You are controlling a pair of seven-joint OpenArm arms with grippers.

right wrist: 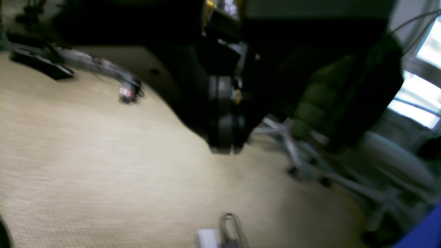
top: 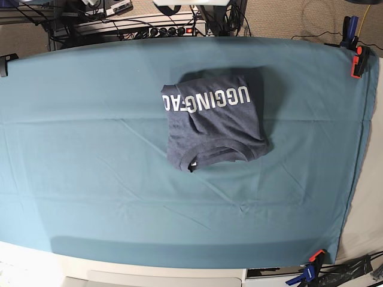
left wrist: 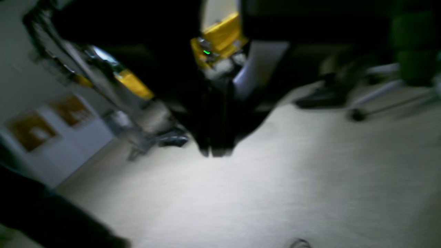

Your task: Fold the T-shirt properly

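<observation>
Both grippers have their jaws pressed together, empty and clear of the bench, where the T-shirt lies folded mid-cloth: soft, light, limp cotton, probably best pinched at a folded edge.

A: Report all legible markings.

B: One item only. The folded, heathered dark blue-grey cotton T-shirt carries white block lettering across its upper panel in the base view. The characters appear upside down there; "UGGING" reads clearly, and further characters at the fold are partly hidden.

A: Wrist views?

B: Both are blurred. No readable text, label or number.
</observation>
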